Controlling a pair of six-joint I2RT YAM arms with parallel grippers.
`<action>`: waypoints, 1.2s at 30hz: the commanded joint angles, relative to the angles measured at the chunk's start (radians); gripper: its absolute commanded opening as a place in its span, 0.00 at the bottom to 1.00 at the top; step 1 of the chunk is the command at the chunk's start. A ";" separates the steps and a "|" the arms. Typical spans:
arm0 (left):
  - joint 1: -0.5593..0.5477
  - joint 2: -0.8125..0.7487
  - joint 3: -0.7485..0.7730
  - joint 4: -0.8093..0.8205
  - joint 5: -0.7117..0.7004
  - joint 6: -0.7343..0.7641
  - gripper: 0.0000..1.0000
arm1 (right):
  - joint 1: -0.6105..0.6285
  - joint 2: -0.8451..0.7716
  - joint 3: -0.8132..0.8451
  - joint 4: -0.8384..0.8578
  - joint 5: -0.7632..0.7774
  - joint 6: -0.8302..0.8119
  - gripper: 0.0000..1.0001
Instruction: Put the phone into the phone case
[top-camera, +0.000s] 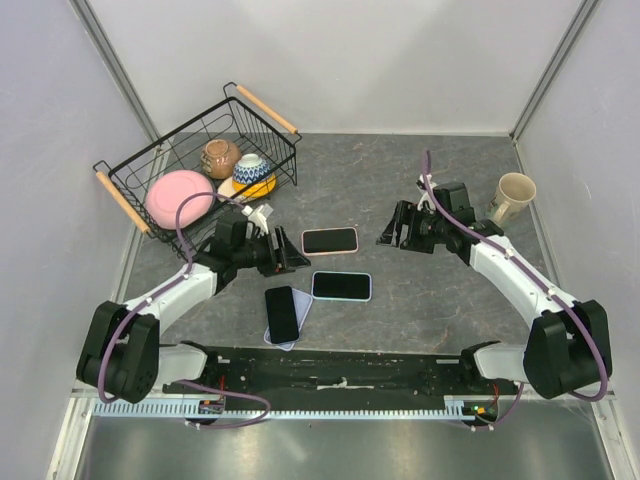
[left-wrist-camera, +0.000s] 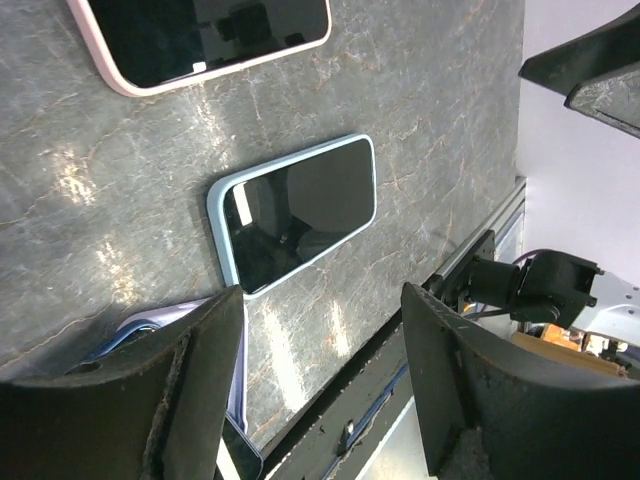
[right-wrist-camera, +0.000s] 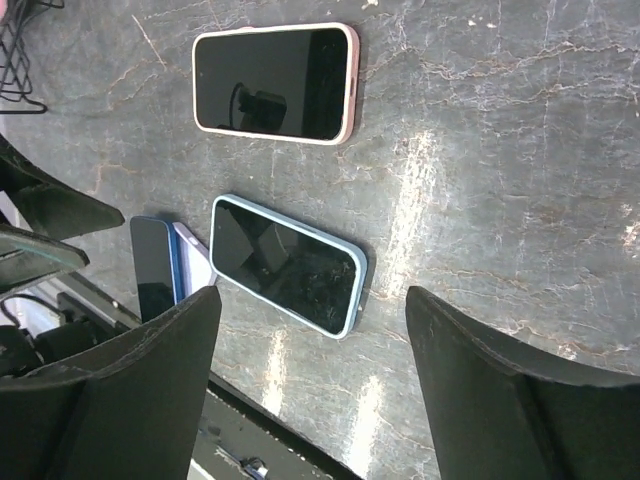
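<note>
Left tool (top-camera: 296, 256) and right tool (top-camera: 388, 233) both stand wide open, each empty, low over the grey marbled desk (top-camera: 430, 300). The dark blue phone (top-camera: 282, 313) lies near centre, askew over the lavender phone case (top-camera: 306, 313). A light-blue-cased phone (top-camera: 341, 286) and a pink-cased phone (top-camera: 330, 241) lie just beyond.

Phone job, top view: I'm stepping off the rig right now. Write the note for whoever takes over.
Left gripper: open, empty. Right gripper: open, empty.
Black phone in pink case and black phone in light-blue case lie flat between the arms; both look cased.
Dark-blue phone lies askew on top of the lavender case, apparently not seated.
Left to do: line that phone up with its case and press it in.
</note>
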 joint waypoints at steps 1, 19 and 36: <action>0.043 -0.029 -0.013 0.036 0.087 -0.013 0.71 | -0.066 -0.040 -0.037 0.086 -0.178 0.027 0.87; -0.025 0.336 0.182 -0.104 -0.002 0.051 0.59 | -0.091 -0.047 -0.045 0.088 -0.187 0.018 0.98; -0.250 0.572 0.294 -0.017 -0.005 -0.053 0.34 | -0.111 -0.039 -0.042 0.069 -0.189 -0.002 0.98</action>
